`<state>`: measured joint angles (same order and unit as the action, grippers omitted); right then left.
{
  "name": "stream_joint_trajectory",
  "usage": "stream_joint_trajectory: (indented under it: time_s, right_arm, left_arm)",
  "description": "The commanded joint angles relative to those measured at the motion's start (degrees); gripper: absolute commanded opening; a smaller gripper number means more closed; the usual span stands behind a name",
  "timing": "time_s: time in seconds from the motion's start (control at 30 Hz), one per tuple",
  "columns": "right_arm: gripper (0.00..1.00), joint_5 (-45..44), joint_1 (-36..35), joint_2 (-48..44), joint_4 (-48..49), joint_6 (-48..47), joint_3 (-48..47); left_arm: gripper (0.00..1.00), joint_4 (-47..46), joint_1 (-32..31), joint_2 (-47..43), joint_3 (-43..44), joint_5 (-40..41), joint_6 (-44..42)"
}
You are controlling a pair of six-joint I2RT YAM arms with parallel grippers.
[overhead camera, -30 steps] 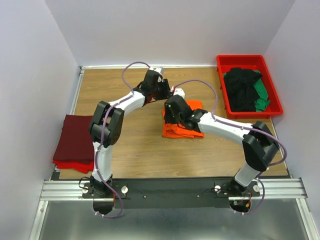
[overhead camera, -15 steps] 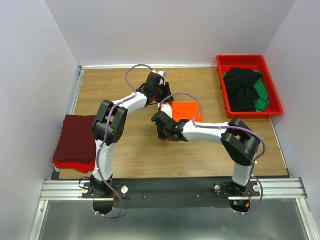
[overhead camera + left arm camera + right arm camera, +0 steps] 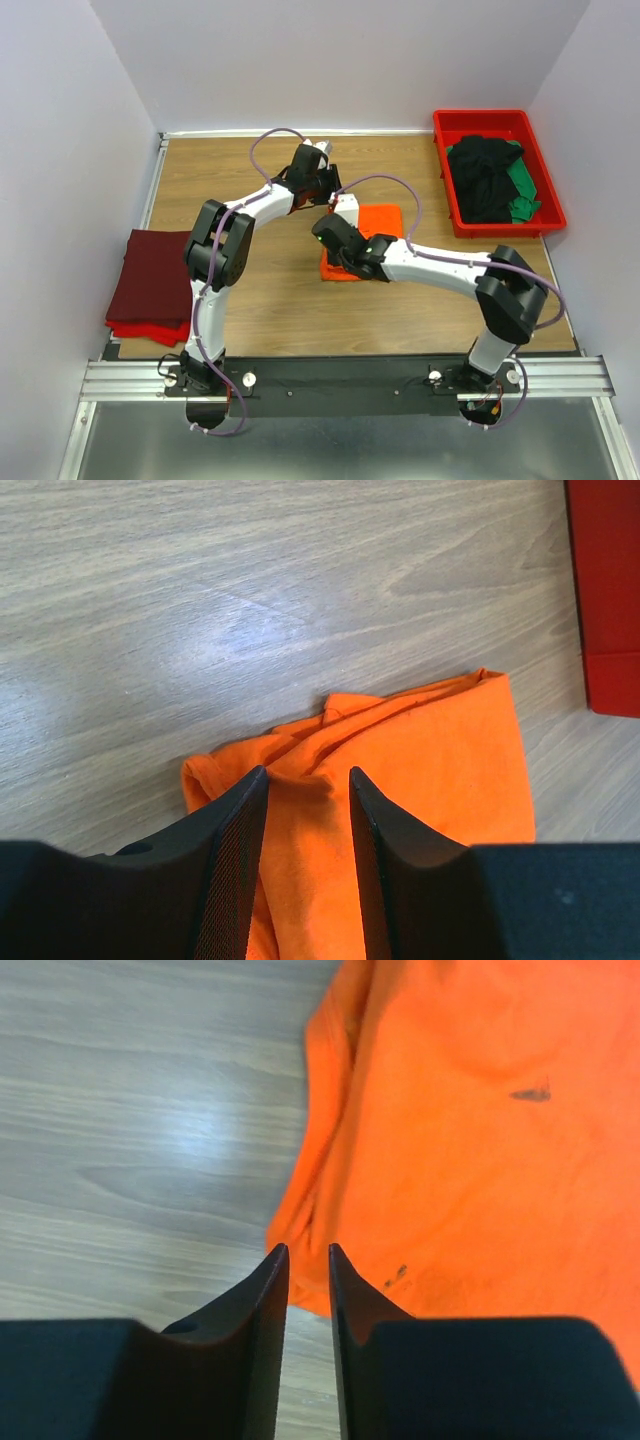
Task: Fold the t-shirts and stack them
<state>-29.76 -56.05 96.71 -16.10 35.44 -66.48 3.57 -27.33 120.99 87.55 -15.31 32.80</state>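
Observation:
An orange t-shirt [image 3: 381,220] lies folded in the middle of the table. My left gripper [image 3: 324,203] is at its far left corner; in the left wrist view its jaws [image 3: 308,775] stand open over a raised fold of the orange t-shirt [image 3: 420,750]. My right gripper [image 3: 332,258] is at the shirt's near left edge. Its jaws [image 3: 309,1252] stand a narrow gap apart, with the hem of the orange cloth [image 3: 470,1130] at their tips and bare wood below. A folded maroon t-shirt on a red one [image 3: 150,285] lies at the left edge.
A red plastic tray [image 3: 441,160] at the back right holds a black t-shirt [image 3: 483,180] and a green one [image 3: 521,200]; its corner shows as the red tray [image 3: 605,590] in the left wrist view. White walls close in the table.
My right gripper moved a little to the shirt's near left edge, jaws narrowing. The left jaws closed a little at the far corner and stayed.

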Motion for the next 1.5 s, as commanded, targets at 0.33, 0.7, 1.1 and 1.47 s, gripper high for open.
stream_joint_trajectory:
  time_s: [0.33, 0.7, 1.1, 1.47]
  right_arm:
    - [0.42, 0.1, -0.1, 14.1, -3.6, 2.4, -5.0]
    - [0.53, -1.3, -0.2, 9.6, -3.6, 2.4, -3.6]
    - [0.49, 0.0, -1.1, 10.7, -3.6, 1.6, -4.6]
    - [0.44, -0.4, -1.4, 13.1, -3.6, 2.4, -3.9]
  left_arm:
    - [0.46, 0.5, 0.2, -1.3, 1.0, -2.3, -1.0]
    - [0.46, 0.4, 0.1, -1.0, 1.7, -2.8, -0.8]
    - [0.46, 0.5, 0.1, -0.1, 1.7, -3.1, -0.7]
    - [0.46, 0.7, 0.1, 0.2, 1.7, -3.0, -0.9]
